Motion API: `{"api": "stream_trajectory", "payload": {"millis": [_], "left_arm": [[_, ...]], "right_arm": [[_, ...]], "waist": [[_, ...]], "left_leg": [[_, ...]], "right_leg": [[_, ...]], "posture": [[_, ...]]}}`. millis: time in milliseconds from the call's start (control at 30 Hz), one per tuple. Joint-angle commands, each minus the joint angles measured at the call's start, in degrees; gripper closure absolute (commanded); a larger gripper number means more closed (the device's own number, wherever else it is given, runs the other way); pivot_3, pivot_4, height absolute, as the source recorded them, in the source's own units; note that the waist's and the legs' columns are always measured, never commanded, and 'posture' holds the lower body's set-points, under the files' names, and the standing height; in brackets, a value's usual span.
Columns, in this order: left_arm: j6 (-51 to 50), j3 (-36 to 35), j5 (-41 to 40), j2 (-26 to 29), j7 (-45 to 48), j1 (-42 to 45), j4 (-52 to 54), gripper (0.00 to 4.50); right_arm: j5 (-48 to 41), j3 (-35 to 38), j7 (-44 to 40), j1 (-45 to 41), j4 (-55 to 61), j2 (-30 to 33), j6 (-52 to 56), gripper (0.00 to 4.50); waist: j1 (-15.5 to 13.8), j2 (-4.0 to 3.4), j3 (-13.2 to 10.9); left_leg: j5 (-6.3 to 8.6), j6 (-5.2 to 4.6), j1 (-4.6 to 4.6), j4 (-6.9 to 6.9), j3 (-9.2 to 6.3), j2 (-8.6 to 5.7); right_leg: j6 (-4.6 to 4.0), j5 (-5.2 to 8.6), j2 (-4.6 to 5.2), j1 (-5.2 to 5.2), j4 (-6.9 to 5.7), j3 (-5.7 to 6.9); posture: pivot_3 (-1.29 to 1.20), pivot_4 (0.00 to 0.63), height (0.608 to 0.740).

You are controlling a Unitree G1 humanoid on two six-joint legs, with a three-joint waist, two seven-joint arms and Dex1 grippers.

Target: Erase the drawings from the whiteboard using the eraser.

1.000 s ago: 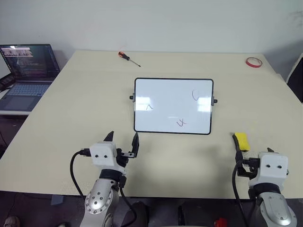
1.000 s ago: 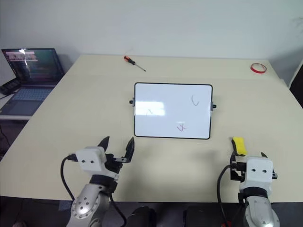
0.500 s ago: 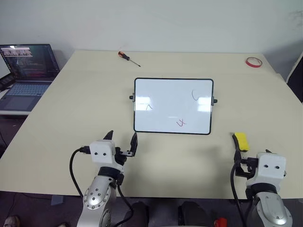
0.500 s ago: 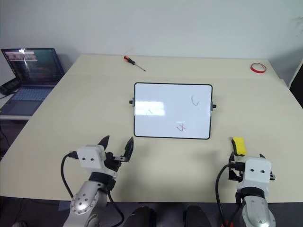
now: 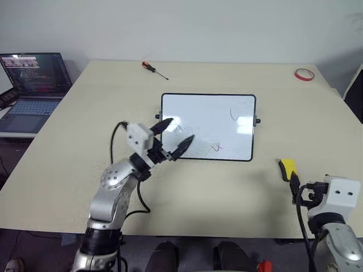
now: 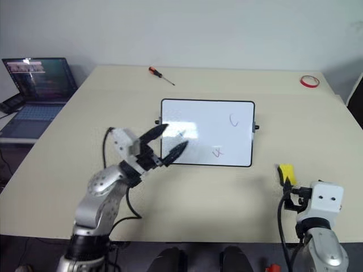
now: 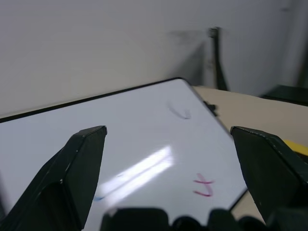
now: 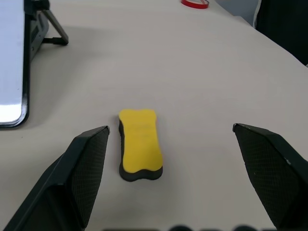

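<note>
Yellow eraser (image 8: 140, 144), open right pincer (image 8: 180, 192)

The whiteboard (image 5: 207, 126) is finished in glossy white, with a light reflection carried on its surface, and is edged by a thin black frame. It is stood on a table (image 5: 85, 113) of matt, smooth beige laminate. Beside the whiteboard, the eraser (image 8: 139, 142) is seen as matt yellow, foam-like material over a dark underside.

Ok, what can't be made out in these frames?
- Caret drawing: glare covers that part of the whiteboard in the right eye view.
- Eraser: its near end sits behind the right gripper in the eye views.
- Laptop: screen content too small to read.
</note>
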State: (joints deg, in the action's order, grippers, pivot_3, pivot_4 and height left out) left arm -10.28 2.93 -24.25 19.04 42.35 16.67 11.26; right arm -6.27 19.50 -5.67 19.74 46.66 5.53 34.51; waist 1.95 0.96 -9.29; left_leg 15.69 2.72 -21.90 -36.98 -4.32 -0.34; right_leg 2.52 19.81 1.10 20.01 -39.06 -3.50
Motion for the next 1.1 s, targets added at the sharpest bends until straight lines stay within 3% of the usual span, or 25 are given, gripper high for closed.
{"api": "stream_trajectory", "payload": {"millis": [33, 400, 667, 1100], "left_arm": [[1.6, 4.3, -1.1, 1.6, 10.7, 2.4, -2.9, 0.0], [7.3, 14.2, 5.4, 1.7, 26.3, 10.9, -15.7, 0.0], [8.9, 15.1, 7.7, -1.5, 26.7, 13.8, -19.2, 0.0], [8.4, 14.2, 7.8, -0.3, 26.0, 11.8, -17.1, 0.0]], "right_arm": [[-2.4, 2.1, 0.6, -3.2, 0.1, 0.7, 2.2, 0.01], [-6.3, 1.9, -0.2, -9.6, -5.0, 2.8, 8.0, 0.01], [-8.0, 1.4, -1.3, -13.1, -9.6, 4.8, 10.4, 0.01], [-10.0, 1.9, -1.8, -16.1, -16.0, 6.4, 10.3, 0.01]], "waist": [[0.1, -0.01, 0.0], [-0.1, -0.03, 0.0], [-0.1, -0.03, 0.0], [-0.1, -0.03, 0.0]], "left_leg": [[0.0, 0.0, 0.01, 0.0, 0.02, 0.01], [-0.01, -0.02, -0.01, -0.01, -0.01, -0.01], [-0.01, -0.04, -0.07, -0.03, -0.01, -0.02], [-0.01, -0.04, -0.07, -0.02, -0.03, 0.01]], "right_leg": [[0.0, 0.0, 0.0, 0.0, 0.0, -0.02], [0.0, 0.0, -0.02, 0.01, 0.0, -0.07], [0.0, 0.0, -0.01, 0.05, -0.01, -0.08], [0.0, 0.0, -0.02, 0.06, -0.01, -0.08]], "posture": [[0.0, 0.15, 0.74], [0.0, 0.15, 0.74], [0.0, 0.15, 0.74], [0.0, 0.15, 0.74]]}}
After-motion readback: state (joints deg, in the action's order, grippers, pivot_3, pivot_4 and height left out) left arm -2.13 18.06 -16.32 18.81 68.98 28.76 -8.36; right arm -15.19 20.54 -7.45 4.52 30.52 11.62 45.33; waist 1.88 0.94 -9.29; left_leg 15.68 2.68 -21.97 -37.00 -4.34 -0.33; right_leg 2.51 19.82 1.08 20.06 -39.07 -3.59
